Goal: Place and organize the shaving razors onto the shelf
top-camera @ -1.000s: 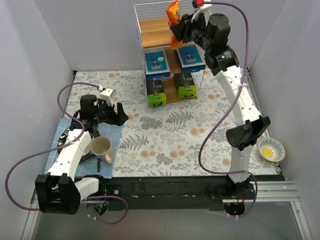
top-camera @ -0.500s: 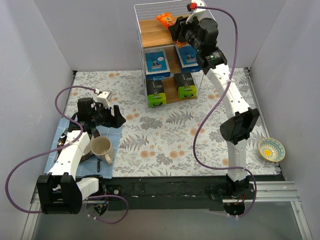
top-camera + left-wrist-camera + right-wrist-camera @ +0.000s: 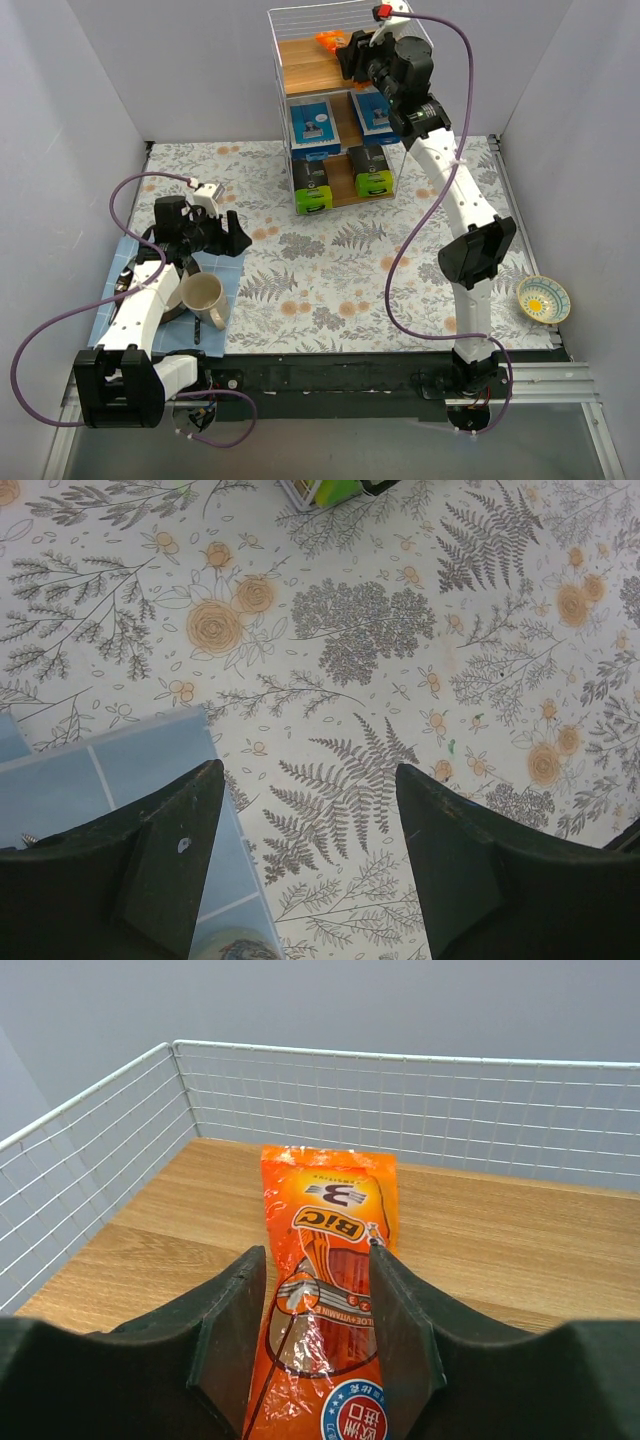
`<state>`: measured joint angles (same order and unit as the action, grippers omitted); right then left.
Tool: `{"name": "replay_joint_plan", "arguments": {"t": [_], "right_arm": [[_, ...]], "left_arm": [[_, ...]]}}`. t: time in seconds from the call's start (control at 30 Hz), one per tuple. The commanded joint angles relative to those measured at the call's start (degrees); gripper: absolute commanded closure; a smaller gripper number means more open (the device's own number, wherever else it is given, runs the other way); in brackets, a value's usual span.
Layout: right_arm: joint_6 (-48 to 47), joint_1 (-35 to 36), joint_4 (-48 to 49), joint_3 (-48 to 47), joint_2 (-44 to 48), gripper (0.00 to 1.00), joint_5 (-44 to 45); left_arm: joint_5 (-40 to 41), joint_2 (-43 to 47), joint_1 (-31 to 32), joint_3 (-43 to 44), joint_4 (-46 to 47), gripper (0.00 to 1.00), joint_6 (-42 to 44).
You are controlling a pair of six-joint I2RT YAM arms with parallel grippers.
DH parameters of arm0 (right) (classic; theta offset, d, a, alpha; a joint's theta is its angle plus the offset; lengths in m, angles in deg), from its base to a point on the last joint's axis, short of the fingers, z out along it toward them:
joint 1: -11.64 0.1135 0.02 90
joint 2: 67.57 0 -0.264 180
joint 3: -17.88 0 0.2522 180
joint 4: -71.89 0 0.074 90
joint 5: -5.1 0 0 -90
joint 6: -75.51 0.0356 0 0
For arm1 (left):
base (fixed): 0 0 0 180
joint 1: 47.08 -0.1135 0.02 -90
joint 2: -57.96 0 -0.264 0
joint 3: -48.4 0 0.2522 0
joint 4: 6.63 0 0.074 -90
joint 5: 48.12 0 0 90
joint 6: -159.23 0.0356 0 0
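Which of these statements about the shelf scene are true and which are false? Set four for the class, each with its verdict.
1. The orange BIC packet lies on the top board of the shelf, between the right fingers. True.
2. The left fingers hold the mug. False: they are open and empty over the table; the mug stands beside the left arm.
3. Two blue packs sit side by side on the middle tier. True.
4. The bowl is on the lowest tier. False: it sits on the table at the far right; that tier holds two green-and-black boxes.
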<state>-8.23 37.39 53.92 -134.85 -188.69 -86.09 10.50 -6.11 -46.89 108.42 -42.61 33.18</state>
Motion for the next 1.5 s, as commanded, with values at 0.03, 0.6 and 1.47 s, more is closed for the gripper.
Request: {"name": "replay_joint_plan", "arguments": {"t": [0.03,0.6,1.47], "right_arm": [[0.2,2.4,2.5,-0.6,-0.3,0.48,3.8],[-0.8,5.5,10.3,-2.9,-1.1,0.46,18.9],[-25.4,5.5,-20.6,71.7,57.5,0.01,-1.5]], "left_arm": [[-1.1,1.3,-2.1,-0.6,0.5,0.32,-0.4],[-2.5,2.5,-5.9,-0.4,1.4,0.32,-3.8],[-7.0,-9.0,-6.0,22.6,10.4,0.02,-11.5]]}}
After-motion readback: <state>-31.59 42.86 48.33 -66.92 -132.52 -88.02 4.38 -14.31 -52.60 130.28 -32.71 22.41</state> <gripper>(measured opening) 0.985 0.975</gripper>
